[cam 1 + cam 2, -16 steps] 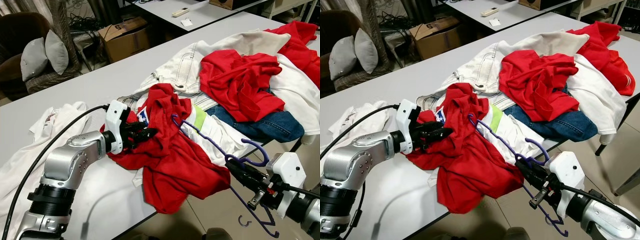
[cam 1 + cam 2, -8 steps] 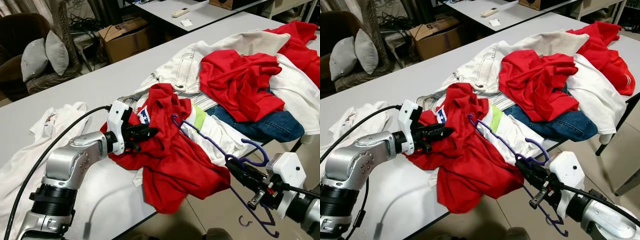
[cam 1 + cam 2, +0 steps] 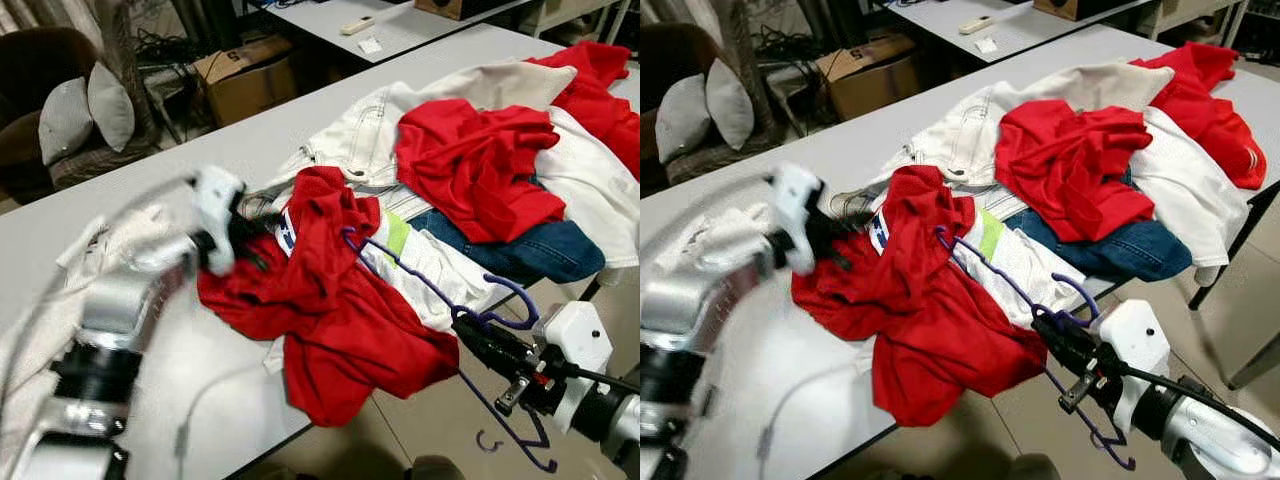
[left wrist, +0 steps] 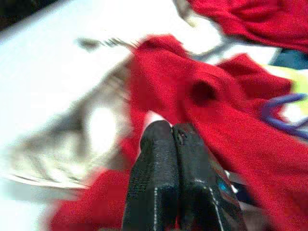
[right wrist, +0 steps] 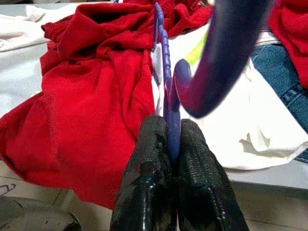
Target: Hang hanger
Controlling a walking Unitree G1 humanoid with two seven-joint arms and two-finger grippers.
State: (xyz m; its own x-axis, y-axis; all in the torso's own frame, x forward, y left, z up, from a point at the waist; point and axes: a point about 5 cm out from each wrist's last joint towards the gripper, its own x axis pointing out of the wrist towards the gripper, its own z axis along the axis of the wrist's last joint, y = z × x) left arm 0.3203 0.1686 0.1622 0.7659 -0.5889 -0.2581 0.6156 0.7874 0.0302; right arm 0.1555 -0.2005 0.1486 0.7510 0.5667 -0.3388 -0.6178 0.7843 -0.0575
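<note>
A purple hanger (image 3: 425,288) lies across a crumpled red shirt (image 3: 340,320) at the front of the grey table (image 3: 200,160). Its far end sits in the shirt's neck, and its hook (image 3: 512,300) curls past the table edge. My right gripper (image 3: 478,340) is beyond that edge, shut on the hanger just below the hook; the right wrist view shows the purple bar pinched between the fingers (image 5: 149,144). My left gripper (image 3: 240,232), blurred by motion, hovers at the shirt's left edge. Its fingers (image 4: 156,154) are pressed together with nothing seen between them.
A pile of clothes covers the table's right half: pale trousers (image 3: 350,130), a red garment (image 3: 480,160), blue jeans (image 3: 545,248). A white garment (image 3: 110,235) lies at the left. Behind are a cardboard box (image 3: 245,75) and a cushioned chair (image 3: 70,110).
My left arm has lifted and shifted slightly over the red shirt's left edge and is now blurred. The right gripper and hanger have stayed put.
</note>
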